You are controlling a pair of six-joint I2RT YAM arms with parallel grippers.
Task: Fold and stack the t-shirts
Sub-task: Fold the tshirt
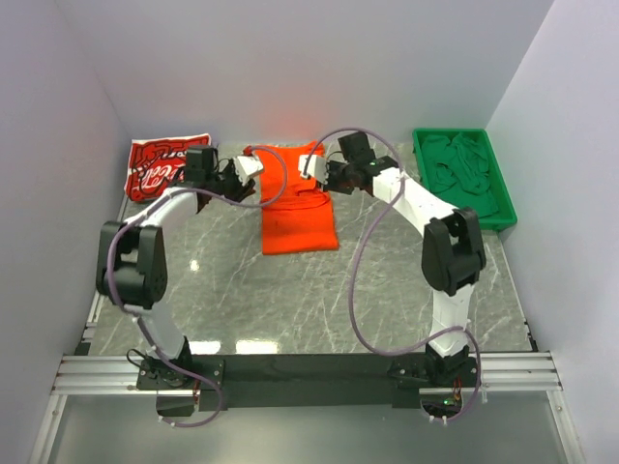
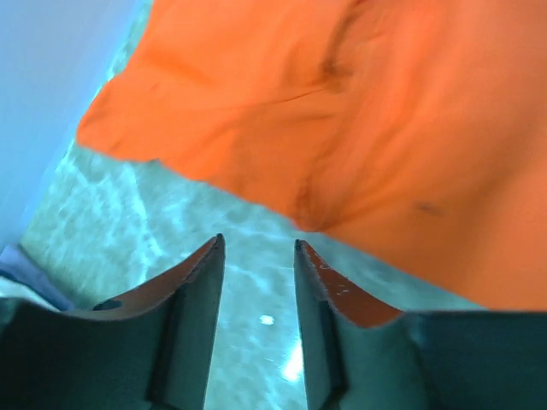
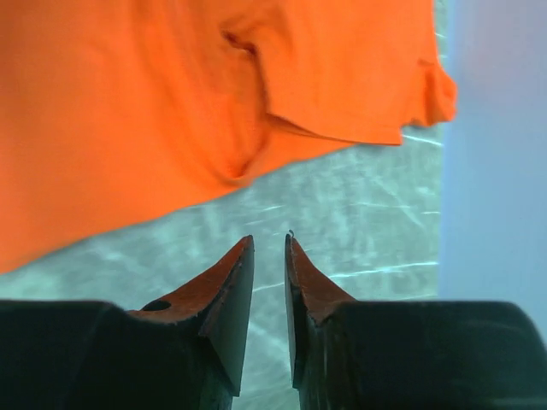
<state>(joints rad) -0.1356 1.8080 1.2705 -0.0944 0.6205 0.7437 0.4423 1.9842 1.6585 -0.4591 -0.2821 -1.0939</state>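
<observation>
Orange shirt: plain bright orange t-shirt (image 1: 298, 203) of soft cloth, lying on the grey marble-patterned table (image 1: 290, 300), back middle, wider end toward the rear wall, narrower end reaching toward the table's centre.
Red shirt: red t-shirt (image 1: 164, 166) with white script print, lying at the back left corner, well apart from the orange t-shirt.
Left gripper: left gripper (image 1: 247, 170) raised above the table at the left edge of the orange t-shirt's wider end; jaws spread, nothing between them.
Left wrist view: left gripper (image 2: 256, 248) with bare table (image 2: 171, 213) showing in the gap; orange t-shirt (image 2: 385, 128) just ahead of the fingertips and off to the right, rumpled edge close to the tips, no cloth in the gap.
Right gripper: right gripper (image 1: 311, 166) raised above the table at the right edge of the same wider end; jaws parted by a narrow gap, nothing pinched.
Right wrist view: right gripper (image 3: 269, 243) over bare table (image 3: 359, 213); orange t-shirt (image 3: 128, 111) ahead and to the left, sleeve corner ending up at the right, cloth edge near the fingertips but apart from them.
Tray: rigid green plastic tray (image 1: 450, 132) at the back right, crumpled green cloth (image 1: 462, 169) inside.
</observation>
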